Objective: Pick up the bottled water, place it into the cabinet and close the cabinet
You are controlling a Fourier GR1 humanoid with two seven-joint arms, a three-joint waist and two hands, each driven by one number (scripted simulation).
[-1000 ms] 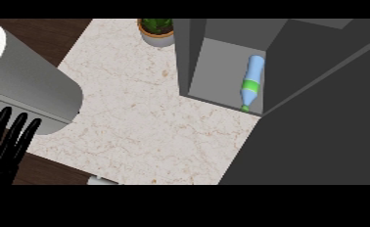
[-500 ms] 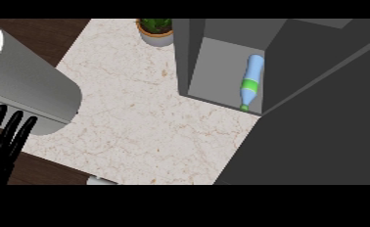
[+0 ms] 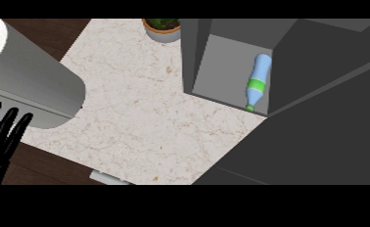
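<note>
A pale blue bottled water with a green label band [image 3: 258, 81] lies on its side inside the dark grey open cabinet [image 3: 217, 64], which stands on the far right part of the cream marbled stone counter [image 3: 151, 118]. The bottle rests against the right-hand inner wall of the cabinet's single visible compartment, its long axis running from the back of the compartment toward the front opening, with its small green cap end nearest the front lip and its rounded blue base deeper in. A broad dark grey panel [image 3: 311, 138], apparently the cabinet's door or side, fills the lower right of the view and covers the counter's right edge; the opening beside it is not shut. At the counter's far edge, just left of the cabinet's left wall, sits a small grey pot holding a green leafy plant [image 3: 163, 28]. A large grey rounded forearm [image 3: 33, 81] crosses the counter's left edge, hiding that part of the surface. Below it, at the view's left border beyond the counter's near left corner, the left hand [image 3: 13, 128] shows only as black fingers held straight and spread, pointing upward and holding nothing. The right hand cannot be made out anywhere in the view. A small pale grey object [image 3: 108, 177] peeks out beneath the counter's near edge; what it is cannot be told.
</note>
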